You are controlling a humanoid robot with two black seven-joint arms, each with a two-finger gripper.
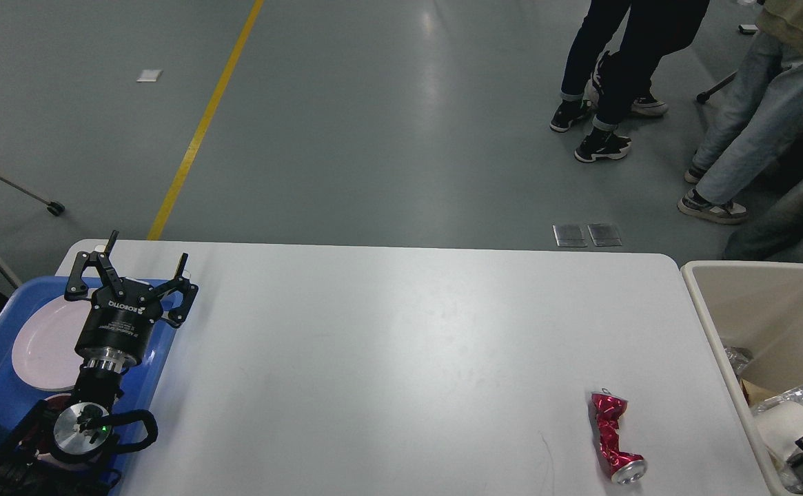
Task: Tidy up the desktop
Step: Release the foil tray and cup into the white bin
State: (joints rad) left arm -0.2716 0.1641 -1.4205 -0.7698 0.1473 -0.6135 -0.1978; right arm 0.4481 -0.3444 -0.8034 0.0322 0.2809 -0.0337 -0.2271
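Hovering my left gripper (140, 265) spread-fingered and empty, I feared nudging the crushed red metal can (613, 441) off the white rectangular desktop (401, 344).

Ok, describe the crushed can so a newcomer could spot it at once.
Start from the white desktop, then go to its near right corner, beside the beige bin. The crushed can lies there alone: shiny red, twisted, its silver end facing the near edge.
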